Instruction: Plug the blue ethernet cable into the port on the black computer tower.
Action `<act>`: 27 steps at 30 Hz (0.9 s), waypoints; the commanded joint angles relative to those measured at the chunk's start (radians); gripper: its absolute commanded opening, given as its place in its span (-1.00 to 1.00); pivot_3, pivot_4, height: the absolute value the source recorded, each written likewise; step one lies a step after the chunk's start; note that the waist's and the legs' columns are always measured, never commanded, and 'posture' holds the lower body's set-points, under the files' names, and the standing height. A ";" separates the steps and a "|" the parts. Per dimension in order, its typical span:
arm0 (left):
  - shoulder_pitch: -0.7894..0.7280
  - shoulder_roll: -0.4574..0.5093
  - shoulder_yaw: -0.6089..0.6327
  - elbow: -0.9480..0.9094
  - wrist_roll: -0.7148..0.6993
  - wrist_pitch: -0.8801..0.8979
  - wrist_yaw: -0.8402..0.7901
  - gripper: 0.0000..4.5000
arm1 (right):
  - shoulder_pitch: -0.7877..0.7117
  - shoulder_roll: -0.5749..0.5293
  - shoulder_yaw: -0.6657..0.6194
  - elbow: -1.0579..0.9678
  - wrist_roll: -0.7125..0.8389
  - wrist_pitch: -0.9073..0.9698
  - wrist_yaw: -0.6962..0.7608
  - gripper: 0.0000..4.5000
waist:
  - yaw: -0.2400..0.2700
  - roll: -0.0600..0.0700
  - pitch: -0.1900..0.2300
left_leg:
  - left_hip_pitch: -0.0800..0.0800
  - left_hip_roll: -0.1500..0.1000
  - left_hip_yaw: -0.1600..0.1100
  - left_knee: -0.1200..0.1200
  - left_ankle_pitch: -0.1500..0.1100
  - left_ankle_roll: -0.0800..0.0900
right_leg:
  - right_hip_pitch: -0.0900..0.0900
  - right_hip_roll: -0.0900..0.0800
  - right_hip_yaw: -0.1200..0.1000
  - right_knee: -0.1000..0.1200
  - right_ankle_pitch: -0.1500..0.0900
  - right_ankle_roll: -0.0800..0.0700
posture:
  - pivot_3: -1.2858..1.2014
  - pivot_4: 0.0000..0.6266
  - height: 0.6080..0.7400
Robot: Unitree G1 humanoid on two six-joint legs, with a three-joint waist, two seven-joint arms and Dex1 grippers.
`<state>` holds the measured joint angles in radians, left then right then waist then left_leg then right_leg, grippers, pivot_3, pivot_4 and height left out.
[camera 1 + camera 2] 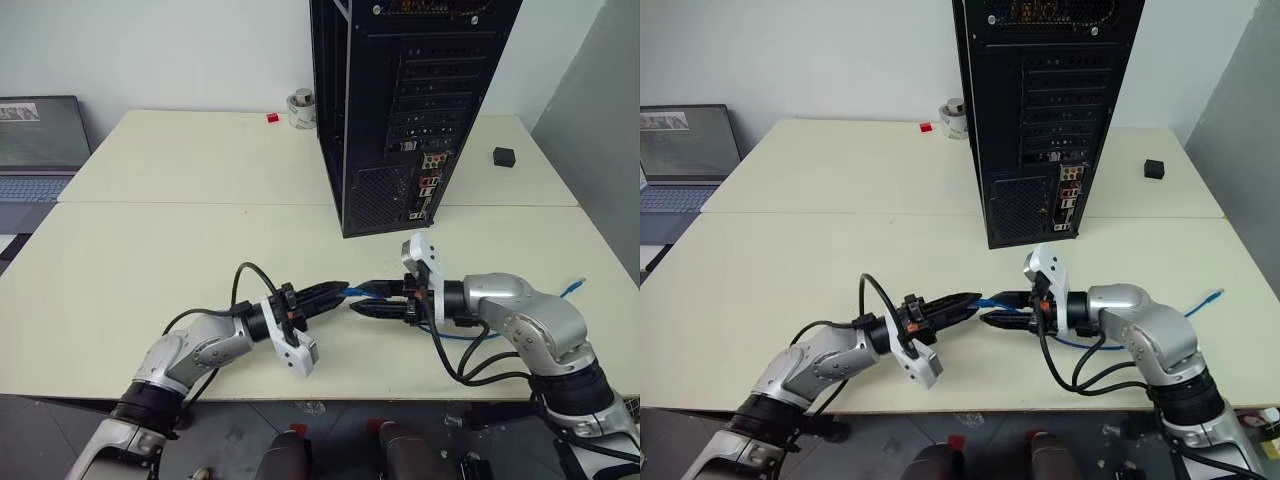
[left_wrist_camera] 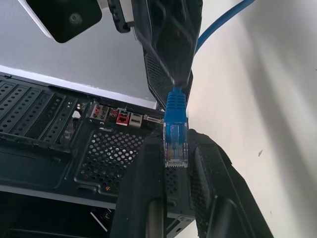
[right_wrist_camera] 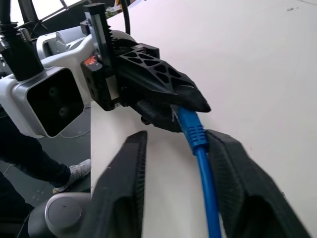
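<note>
The clear plug of the blue ethernet cable (image 2: pixel 174 130) is pinched between the pressed-together fingers of the left gripper (image 1: pixel 335 293), in front of the black computer tower (image 1: pixel 400 100) and well short of its rear panel. The right gripper (image 1: pixel 365 297) is met tip to tip with the left one; its jaws are parted around the cord just behind the plug, without a closed grip. The port (image 1: pixel 432 160) sits among the tower's coloured connectors. The cord is trailed across the cream table (image 1: pixel 150 260).
</note>
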<state>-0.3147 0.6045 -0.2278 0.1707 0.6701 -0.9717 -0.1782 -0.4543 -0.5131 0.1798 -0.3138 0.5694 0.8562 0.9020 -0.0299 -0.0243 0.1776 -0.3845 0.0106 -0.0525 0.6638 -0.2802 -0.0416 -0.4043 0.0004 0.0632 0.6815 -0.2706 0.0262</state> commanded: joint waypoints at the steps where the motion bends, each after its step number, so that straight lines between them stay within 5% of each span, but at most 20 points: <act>1: 0.002 0.007 0.001 -0.023 -0.006 -0.009 0.022 -0.86 | -0.025 0.009 -0.002 -0.015 0.007 -0.019 0.000 -0.64 | 0.000 0.000 0.000 | 0.000 0.000 0.000 0.000 0.000 0.000 | 0.000 0.000 0.000 0.000 0.000 0.000 | 0.03 -0.52 1.00; 5: 0.009 0.008 -0.004 -0.029 -0.004 -0.012 0.028 -0.86 | -0.027 0.008 0.003 -0.011 0.006 -0.021 0.001 -0.99 | 0.000 0.000 0.000 | 0.000 0.000 0.000 0.000 0.000 0.000 | 0.000 0.000 0.000 0.000 0.000 0.000 | 0.03 -0.52 1.00; 15: 0.019 0.016 -0.026 -0.011 -0.078 -0.044 0.004 -0.86 | -0.037 -0.003 0.009 0.000 0.004 -0.015 0.012 -1.00 | 0.000 0.000 0.000 | 0.000 0.000 0.000 0.000 0.000 0.000 | 0.000 0.000 0.000 0.000 0.000 0.000 | 0.03 -0.52 1.00; 17: 0.017 0.019 -0.027 -0.005 -0.105 -0.035 -0.010 -0.55 | -0.038 -0.006 0.007 0.003 0.002 -0.013 0.014 -1.00 | 0.000 0.000 0.000 | 0.000 0.000 0.000 0.000 0.000 0.000 | 0.000 0.000 0.000 0.000 0.000 0.000 | 0.03 -0.52 1.00; 27: 0.001 0.027 -0.049 0.023 -0.269 0.027 -0.125 0.29 | -0.020 -0.023 -0.022 -0.005 -0.006 -0.024 -0.011 -1.00 | 0.000 0.000 0.000 | 0.000 0.000 0.000 0.000 0.000 0.000 | 0.000 0.000 0.000 0.000 0.000 0.000 | 0.03 -0.52 1.00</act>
<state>-0.3029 0.6257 -0.2720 0.2031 0.4757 -0.9628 -0.2730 -0.4734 -0.5278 0.1890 -0.2971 0.5676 0.8553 0.9019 -0.0301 -0.0243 0.1776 -0.3846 0.0107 -0.0528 0.6638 -0.2802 -0.0416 -0.4043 0.0003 0.0626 0.6816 -0.2706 0.0262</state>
